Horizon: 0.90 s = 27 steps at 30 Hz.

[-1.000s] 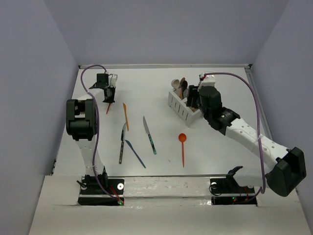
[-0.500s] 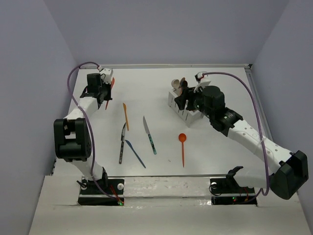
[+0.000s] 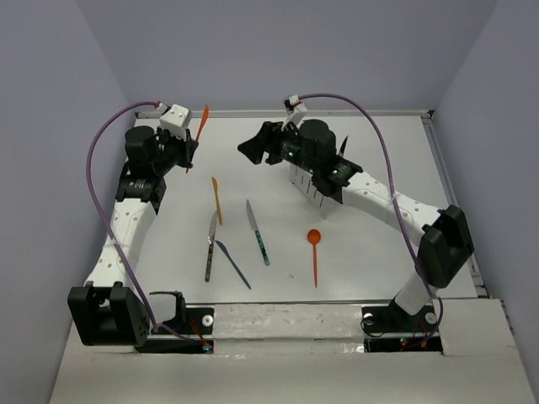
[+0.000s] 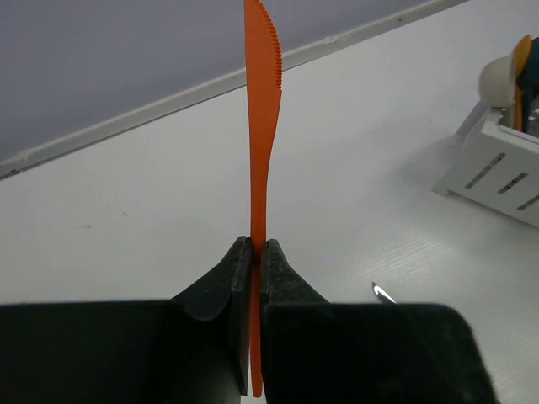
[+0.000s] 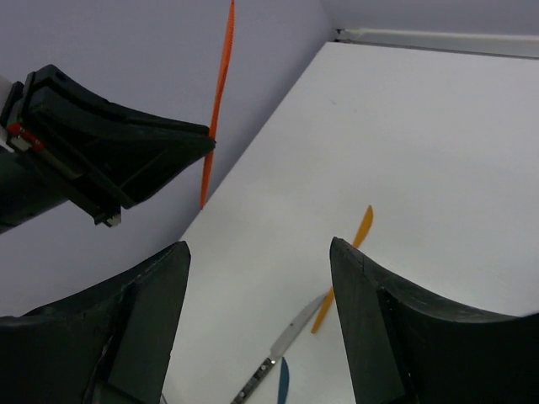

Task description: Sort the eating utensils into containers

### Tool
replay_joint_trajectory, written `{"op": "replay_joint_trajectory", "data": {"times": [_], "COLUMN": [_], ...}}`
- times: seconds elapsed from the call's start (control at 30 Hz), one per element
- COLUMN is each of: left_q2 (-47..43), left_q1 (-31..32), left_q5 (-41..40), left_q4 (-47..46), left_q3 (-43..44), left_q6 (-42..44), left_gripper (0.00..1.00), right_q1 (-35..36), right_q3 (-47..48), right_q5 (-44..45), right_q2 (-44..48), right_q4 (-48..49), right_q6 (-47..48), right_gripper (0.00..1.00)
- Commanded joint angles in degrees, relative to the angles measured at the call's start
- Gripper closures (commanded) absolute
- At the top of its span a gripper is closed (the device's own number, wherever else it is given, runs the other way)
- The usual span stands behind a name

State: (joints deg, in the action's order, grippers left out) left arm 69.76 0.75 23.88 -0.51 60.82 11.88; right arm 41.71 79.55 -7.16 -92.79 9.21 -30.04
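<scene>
The left pincer [image 3: 187, 145] is clenched on an orange knife [image 3: 200, 124], whose serrated blade sticks straight out past the fingertips, off the table [image 3: 379, 252]. Nearer the bases than this pincer and to its right lie a second orange knife [image 3: 216, 199], a dark-handled knife [image 3: 210, 246], a blue knife [image 3: 233, 264], a steel knife [image 3: 258, 231] and an orange spoon [image 3: 315, 252]. The right pincer [image 3: 248, 151] hangs released and empty, jaws spread wide, facing the left one. Just to its right, under its arm, stands the white caddy [image 3: 307, 181].
</scene>
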Motion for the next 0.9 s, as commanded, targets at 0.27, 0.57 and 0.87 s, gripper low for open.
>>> {"op": "replay_joint_trajectory", "data": {"times": [0.27, 0.57, 0.87], "left_q2": [-6.6, -6.8, -7.0], "left_q1": [6.9, 8.8, 9.4], "left_q5": [3.4, 3.0, 2.4], "left_q4": [0.3, -0.3, -1.1], "left_q3": [-2.7, -4.0, -4.0], "left_q6": [-1.8, -2.3, -3.4], "left_gripper": [1.0, 1.0, 1.0], "right_q1": [4.3, 4.3, 4.3], "right_q3": [10.5, 6.7, 6.8], "right_q5": [0.7, 4.5, 5.8], "right_q2": [-11.9, -12.9, -14.6], "right_q4": [17.7, 22.5, 21.3], "right_q6": [-9.8, -13.7, -15.6], "right_gripper": [0.43, 0.47, 0.48]}}
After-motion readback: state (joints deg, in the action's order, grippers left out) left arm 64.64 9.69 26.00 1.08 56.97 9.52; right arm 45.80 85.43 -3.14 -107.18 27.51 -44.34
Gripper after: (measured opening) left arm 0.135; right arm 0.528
